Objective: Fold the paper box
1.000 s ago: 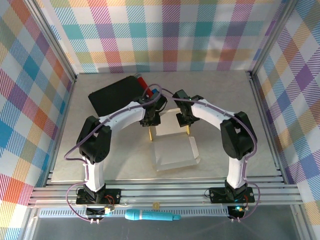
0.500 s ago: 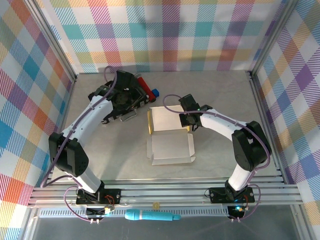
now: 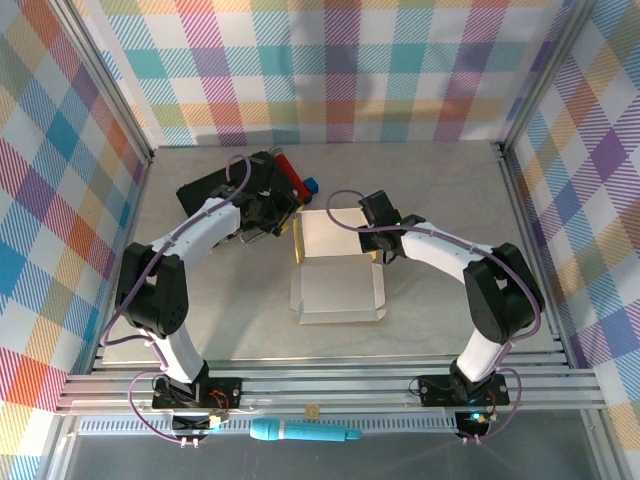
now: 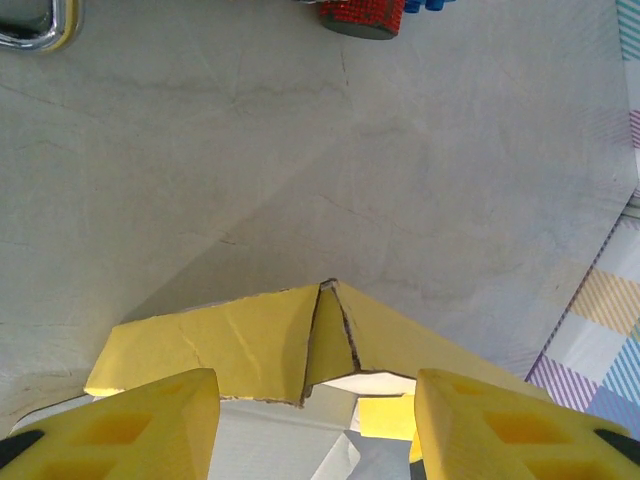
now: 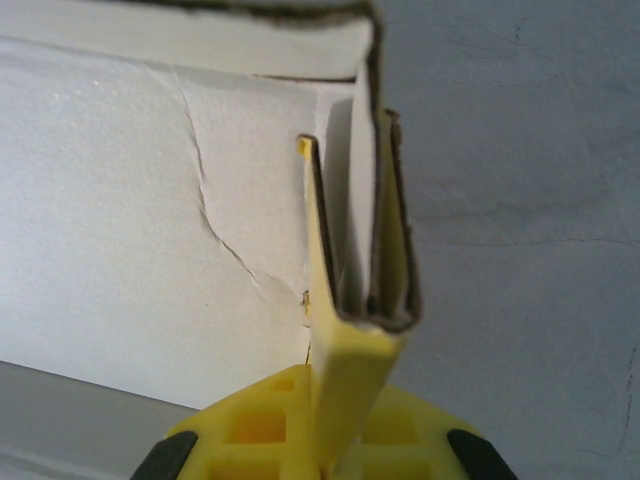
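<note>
The right gripper [image 3: 374,250] pinches the box's [image 3: 335,285] doubled side wall, seemingly to pin that fold, while the left gripper [image 4: 318,400] hovers spread at the opposite corner.

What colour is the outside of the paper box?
The paper box is yellow outside, seen best in the left wrist view.

We see a pale grey, stone-patterned table [image 3: 450,190]. Near its middle lies the paper box [image 3: 335,275], partly unfolded, pale side up. Toward the far left corner rests a black case [image 3: 205,188], with a red cylinder [image 3: 283,163] and a small blue piece [image 3: 310,185] just beside it.
</note>
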{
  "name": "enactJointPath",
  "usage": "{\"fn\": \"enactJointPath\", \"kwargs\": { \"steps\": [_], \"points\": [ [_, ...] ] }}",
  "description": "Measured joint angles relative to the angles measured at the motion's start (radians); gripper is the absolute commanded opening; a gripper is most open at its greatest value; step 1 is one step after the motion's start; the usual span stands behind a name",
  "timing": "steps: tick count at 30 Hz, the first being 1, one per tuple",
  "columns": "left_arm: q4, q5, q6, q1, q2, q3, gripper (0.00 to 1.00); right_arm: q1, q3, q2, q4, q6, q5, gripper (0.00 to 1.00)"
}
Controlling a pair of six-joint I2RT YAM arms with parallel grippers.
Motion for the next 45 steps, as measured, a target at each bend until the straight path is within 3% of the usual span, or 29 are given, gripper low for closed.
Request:
{"fn": "enactJointPath", "kwargs": {
  "steps": [13,18,20,23,28,45],
  "points": [
    [0.023,0.016,-0.008,0.0,0.001,-0.021,0.46,0.026,-0.229,-0.07,0.326,-0.07,0.052,0.0],
    [0.037,0.018,-0.029,0.0,0.001,-0.032,0.23,0.027,-0.264,-0.07,0.422,-0.094,0.055,0.0],
    [0.037,0.017,-0.03,-0.003,0.0,-0.032,0.26,0.027,-0.277,-0.07,0.451,-0.105,0.055,0.0],
    [0.029,0.004,-0.034,-0.005,-0.01,-0.031,0.44,0.027,-0.288,-0.07,0.484,-0.121,0.055,0.0],
    [0.001,-0.033,-0.033,-0.005,-0.035,-0.014,0.52,0.027,-0.301,-0.07,0.537,-0.141,0.055,0.0],
    [0.006,-0.041,-0.072,-0.004,-0.053,-0.04,0.52,0.031,-0.307,-0.043,0.589,-0.164,0.055,0.0]
  ]
}}
